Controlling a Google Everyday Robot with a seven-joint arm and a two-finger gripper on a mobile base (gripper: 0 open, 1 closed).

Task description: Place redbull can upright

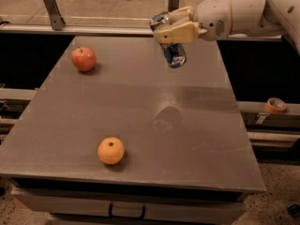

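Note:
The redbull can [173, 55] is a shiny silver-and-blue can held in the air above the far part of the grey table [136, 102]. It hangs tilted, with one end up beside the fingers and the other end pointing down. My gripper [171, 31] is shut on the can, its cream fingers [180, 32] clamped across the can's upper part. The white arm reaches in from the upper right. The can's shadow falls on the table near the middle.
A red apple [84, 58] sits at the table's far left. An orange [111, 150] sits near the front edge, left of centre. A roll of tape [275, 105] lies on a rail off the table's right side. A metal rail runs behind the table.

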